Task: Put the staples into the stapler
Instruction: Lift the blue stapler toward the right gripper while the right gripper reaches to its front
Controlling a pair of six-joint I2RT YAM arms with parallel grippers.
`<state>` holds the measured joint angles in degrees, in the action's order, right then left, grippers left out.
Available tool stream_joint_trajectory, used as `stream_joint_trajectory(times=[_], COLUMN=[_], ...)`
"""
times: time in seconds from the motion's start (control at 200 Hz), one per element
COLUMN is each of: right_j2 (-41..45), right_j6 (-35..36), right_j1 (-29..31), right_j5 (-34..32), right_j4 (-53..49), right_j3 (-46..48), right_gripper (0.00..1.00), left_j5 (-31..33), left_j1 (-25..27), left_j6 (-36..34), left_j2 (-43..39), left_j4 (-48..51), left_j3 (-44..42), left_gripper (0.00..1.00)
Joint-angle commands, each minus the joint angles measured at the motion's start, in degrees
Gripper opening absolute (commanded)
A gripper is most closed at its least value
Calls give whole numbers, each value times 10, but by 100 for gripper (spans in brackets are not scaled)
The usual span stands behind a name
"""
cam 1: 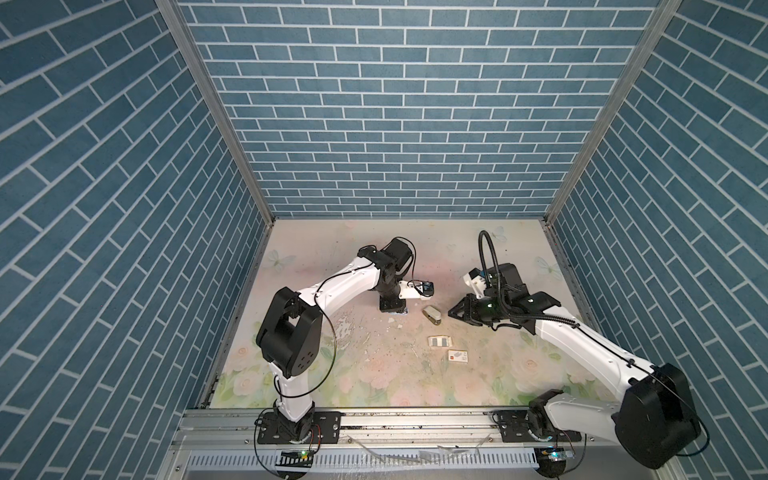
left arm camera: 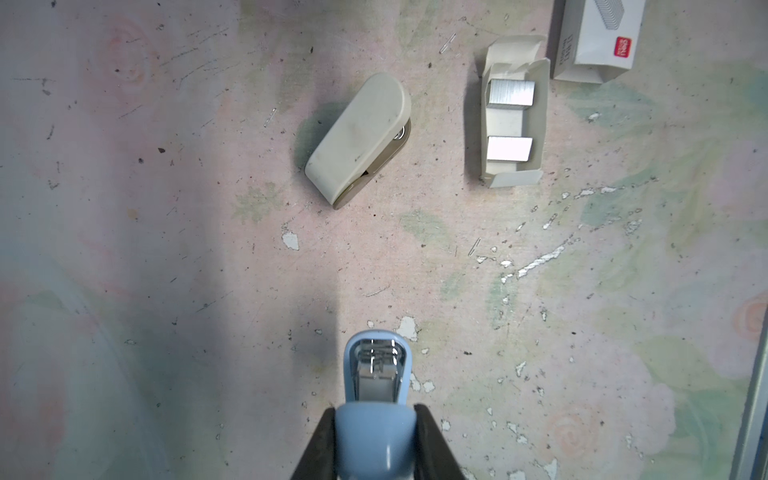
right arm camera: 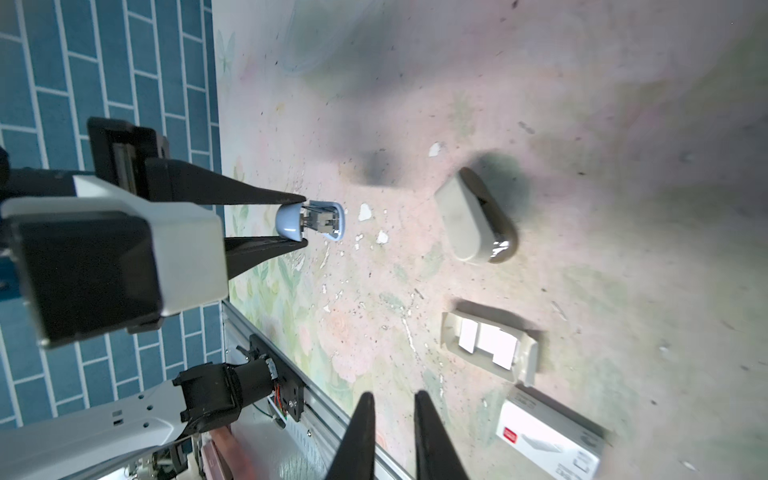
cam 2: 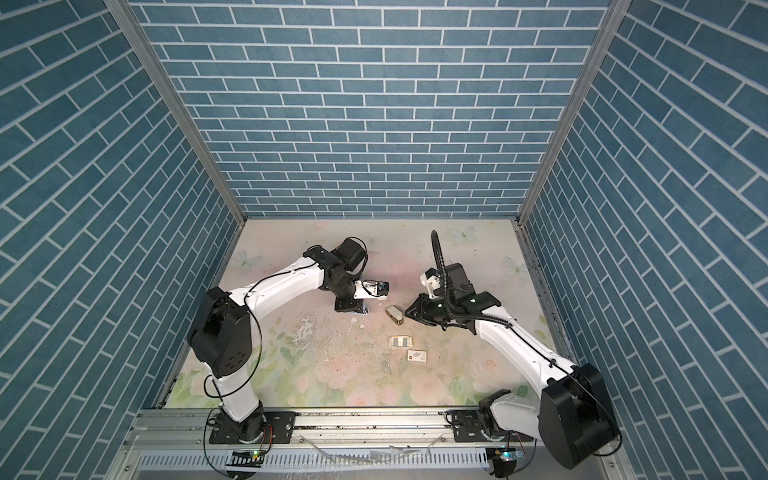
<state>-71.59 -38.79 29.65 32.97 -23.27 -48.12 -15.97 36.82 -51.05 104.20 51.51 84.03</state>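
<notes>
My left gripper (left arm camera: 375,409) is shut on a small blue stapler (left arm camera: 374,440), whose bare metal channel (left arm camera: 376,370) points toward my right gripper. It shows between the black fingers in the right wrist view too, as the blue stapler (right arm camera: 320,220). A beige stapler (cam 1: 432,314) lies closed on the mat between both grippers. Two strips of staples (left arm camera: 511,92) sit in an open cream tray (left arm camera: 505,120), in both top views just in front of the beige stapler. My right gripper (right arm camera: 392,397) hovers slightly open and empty right of the beige stapler (right arm camera: 473,222).
A white staple box with a red logo (cam 1: 457,356) lies by the tray, toward the front right. The floral mat is scuffed, with loose single staples (left arm camera: 473,246) scattered on it. Blue brick walls enclose three sides; a metal rail (cam 1: 374,419) runs along the front.
</notes>
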Motion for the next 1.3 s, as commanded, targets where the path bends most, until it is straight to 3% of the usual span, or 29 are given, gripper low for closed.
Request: stream_joint_trajectory(times=[0.0, 0.285, 0.51, 1.295], right_j2=[-25, -114, -159, -188], right_j6=[-29, -74, -86, -66], right_j1=[13, 48, 68, 92], right_j5=[21, 55, 70, 50], right_j4=[40, 157, 189, 153], right_j3=[-11, -31, -53, -63], right_gripper=[21, 22, 22, 19], left_j5=[-19, -22, -19, -26], left_j1=[4, 22, 33, 43], left_j6=[33, 47, 47, 78], left_j2=[-22, -72, -84, -109], left_j4=[-3, -24, -30, -48], left_j3=[-8, -46, -56, -42], left_gripper=[7, 5, 4, 2])
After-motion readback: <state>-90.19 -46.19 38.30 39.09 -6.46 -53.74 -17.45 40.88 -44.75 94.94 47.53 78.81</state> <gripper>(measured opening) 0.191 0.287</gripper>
